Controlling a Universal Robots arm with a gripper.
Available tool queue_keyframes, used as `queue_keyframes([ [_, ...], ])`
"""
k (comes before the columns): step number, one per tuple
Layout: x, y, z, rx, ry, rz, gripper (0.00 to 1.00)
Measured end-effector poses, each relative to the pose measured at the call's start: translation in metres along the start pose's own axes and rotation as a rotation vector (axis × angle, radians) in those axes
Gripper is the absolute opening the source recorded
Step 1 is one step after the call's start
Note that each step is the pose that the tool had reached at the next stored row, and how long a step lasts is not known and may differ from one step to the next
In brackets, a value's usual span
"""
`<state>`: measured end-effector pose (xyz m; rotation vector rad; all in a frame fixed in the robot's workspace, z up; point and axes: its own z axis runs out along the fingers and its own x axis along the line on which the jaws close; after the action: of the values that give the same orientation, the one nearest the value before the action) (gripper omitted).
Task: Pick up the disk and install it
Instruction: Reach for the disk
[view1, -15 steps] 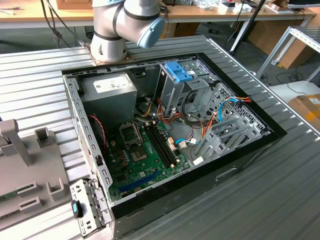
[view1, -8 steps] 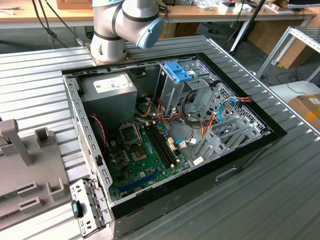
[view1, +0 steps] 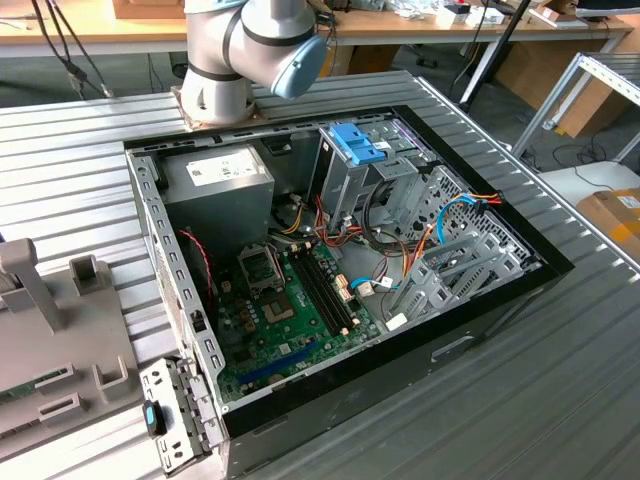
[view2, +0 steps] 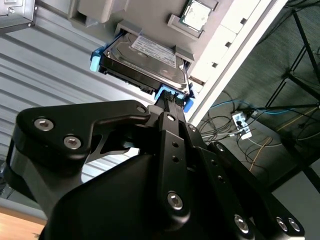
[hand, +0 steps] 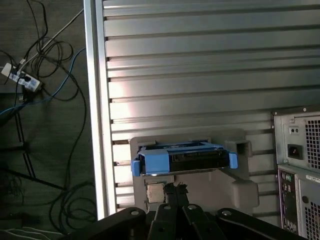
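Slatted metal table (view1: 560, 400), with wooden benches behind it along the top of the exterior view.

- Disk (view2: 145, 57): stands on its long edge, label facing sideways, in a holder of the grey fixture (hand: 242, 192), which sits on the table. The light blue carrier bracket frames its edges.
- Processor chip (hand: 155, 192): seated in the same fixture, just beside the disk.
- Gripper (hand: 175, 187): in both wrist views it points at the disk's near end. Jaws are drawn together with nothing between them, and no contact with the disk is seen.
- Computer case (view1: 500, 290): open, in the middle of the exterior view, near the fixture. The motherboard (view1: 290, 310) is exposed at lower centre, and a blue latch (view1: 355, 145) tops the drive cage at upper centre.
- Arm base (view1: 215, 90): top centre of the exterior view, behind the case.
- Floor beyond the table edge in the first wrist view: loose cables and a power strip (hand: 20, 77).
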<state>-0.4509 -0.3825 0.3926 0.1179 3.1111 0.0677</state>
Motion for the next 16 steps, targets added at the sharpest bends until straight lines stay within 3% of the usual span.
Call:
queue_keyframes([
  [3,0.0048,0.0018,0.0007,-0.0001,-0.0002,0.0,0.11],
  [5,0.0051,0.0022,0.0026,0.0001,0.0001,0.0,0.11],
  [7,0.0055,0.0026,0.0096,0.0001,0.0002,0.0,0.11],
  [13,0.0061,0.009,0.011,0.0,0.0002,-0.005,0.11],
  [16,0.0064,0.0095,0.0159,-0.0002,0.0008,-0.014,0.11],
])
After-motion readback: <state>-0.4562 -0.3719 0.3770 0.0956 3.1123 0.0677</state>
